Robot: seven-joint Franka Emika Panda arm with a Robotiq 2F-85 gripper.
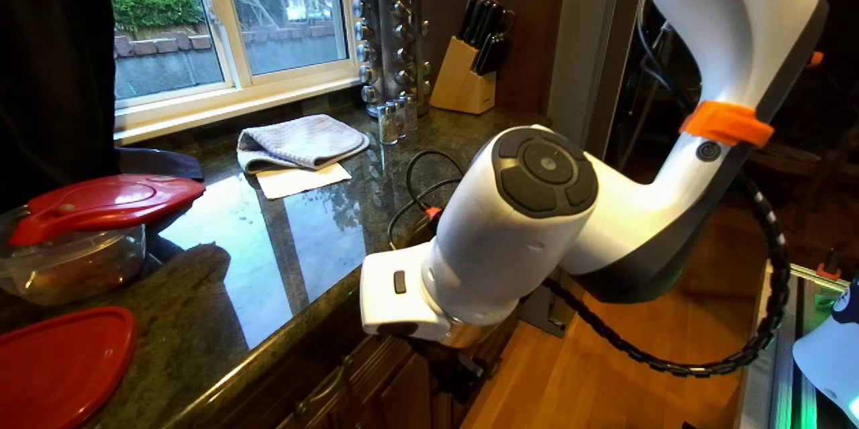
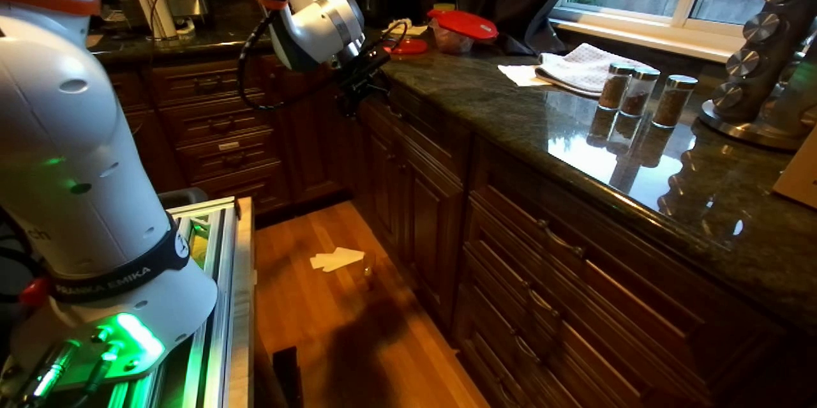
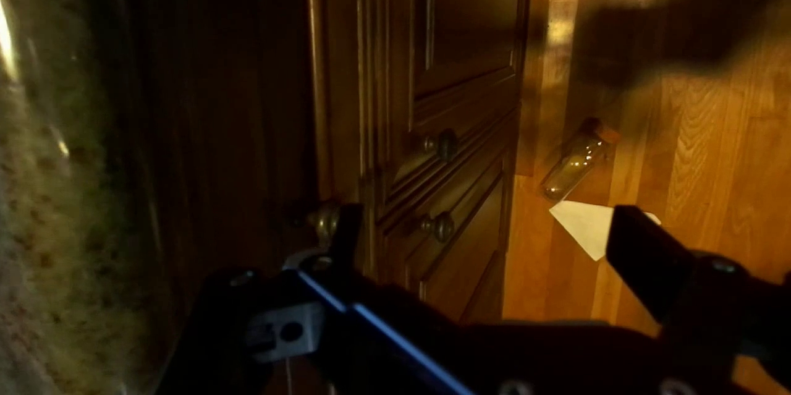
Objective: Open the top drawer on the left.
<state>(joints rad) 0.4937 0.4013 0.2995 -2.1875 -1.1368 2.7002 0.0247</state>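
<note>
Here, the drawer handle (image 3: 325,220) appears just beside one finger (image 3: 348,237) of the widely parted pincer (image 3: 487,222).

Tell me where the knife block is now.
In an exterior view, the knife block stands at upper centre on the counter, just right of the spice rack.

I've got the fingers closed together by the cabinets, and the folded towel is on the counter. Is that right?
Not quite: the fingers are spread wide apart, not closed together, as the wrist view shows. They are by the cabinets, and the folded towel is on the counter.
</note>
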